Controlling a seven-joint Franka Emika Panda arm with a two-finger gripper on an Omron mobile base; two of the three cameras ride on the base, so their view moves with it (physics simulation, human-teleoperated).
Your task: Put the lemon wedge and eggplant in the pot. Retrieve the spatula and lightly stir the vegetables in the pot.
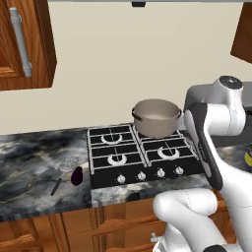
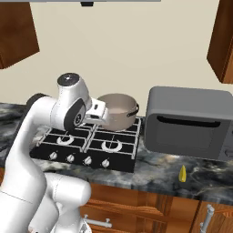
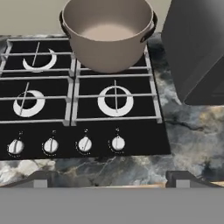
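The pot (image 1: 156, 117) is sitting on the back right burner of the black stove (image 1: 142, 157), upright, with its pale inside showing nothing in it in the hand view. The eggplant (image 1: 77, 175) is lying on the marbled counter (image 1: 34, 167) just left of the stove's front corner, and the spatula (image 1: 64, 172) is lying right beside it on its left, its perforated head pointing toward the wall and its dark handle pointing toward the counter's front edge; the two look to be touching or nearly so, though it is hard to tell which. A small yellow lemon wedge (image 2: 182, 174) is resting on the counter to the right of the stove, in front of the grey microwave (image 2: 190, 122), well apart from the pot. The white arm is bending over the stove with its hand held above the front of the cooktop, looking down at the burners, the knobs (image 3: 66, 144) and the pot beyond them. The end effector (image 3: 111, 177) is standing spread wide, its two dark fingertips (image 3: 41, 178) far apart at the bottom of the hand view, with nothing between them and nothing being touched.
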